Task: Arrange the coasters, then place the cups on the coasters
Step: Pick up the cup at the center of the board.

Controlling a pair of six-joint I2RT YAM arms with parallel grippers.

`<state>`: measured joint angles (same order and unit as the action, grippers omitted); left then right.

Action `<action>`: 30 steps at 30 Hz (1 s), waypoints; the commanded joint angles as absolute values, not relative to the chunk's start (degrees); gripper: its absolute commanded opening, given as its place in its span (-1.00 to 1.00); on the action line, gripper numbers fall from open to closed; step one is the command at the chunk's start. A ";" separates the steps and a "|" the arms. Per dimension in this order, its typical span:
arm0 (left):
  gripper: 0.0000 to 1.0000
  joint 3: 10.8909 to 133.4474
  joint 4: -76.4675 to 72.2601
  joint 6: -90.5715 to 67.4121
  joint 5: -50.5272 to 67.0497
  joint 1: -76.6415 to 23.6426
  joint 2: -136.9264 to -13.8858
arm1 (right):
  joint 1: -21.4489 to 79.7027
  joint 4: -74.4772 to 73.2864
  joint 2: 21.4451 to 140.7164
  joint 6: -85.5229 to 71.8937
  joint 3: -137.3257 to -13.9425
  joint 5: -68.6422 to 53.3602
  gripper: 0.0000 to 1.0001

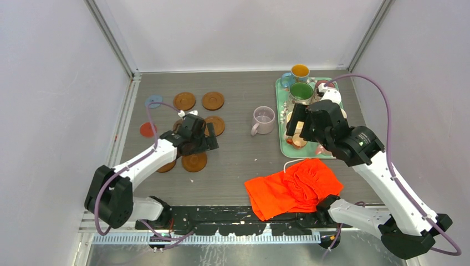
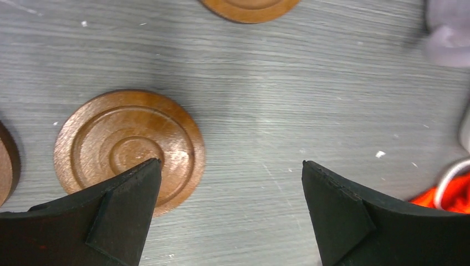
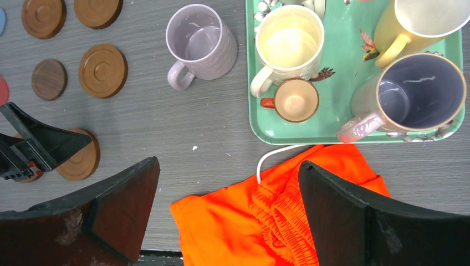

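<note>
Finding: no text, label, brand, number or sign can be read in any view. The tray (image 3: 335, 100) carries printed pictorial decoration only, without lettering.

The grey wood-grain table (image 1: 244, 160) carries a loose cluster of brown wooden coasters (image 1: 184, 101) in its left half, with a blue coaster (image 1: 153, 102) and a red-orange coaster (image 1: 147, 129) nearer the left edge. A lilac mug (image 1: 264, 119) stands upright near the middle, just left of the teal tray (image 1: 284, 145) toward the far right corner. An orange cloth (image 1: 294, 188) lies crumpled by the near edge.
</note>
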<state>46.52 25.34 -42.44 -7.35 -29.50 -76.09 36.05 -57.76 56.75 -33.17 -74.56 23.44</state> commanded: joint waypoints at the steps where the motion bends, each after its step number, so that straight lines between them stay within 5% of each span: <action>1: 0.99 49.68 26.71 -40.06 -1.66 -29.62 -72.07 | 36.35 -60.09 55.67 -34.85 -79.20 25.40 1.00; 12: 1.00 54.69 27.46 -36.75 3.40 -37.20 -71.06 | 36.31 -64.17 56.38 -39.34 -84.28 28.22 1.00; 30: 0.99 70.93 25.61 -28.39 1.72 -42.98 -90.95 | 34.96 -54.40 62.35 -40.35 -83.26 35.98 1.00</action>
<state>66.19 25.87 -31.90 3.03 -42.74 -87.77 35.97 -60.38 63.31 -39.83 -85.38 32.14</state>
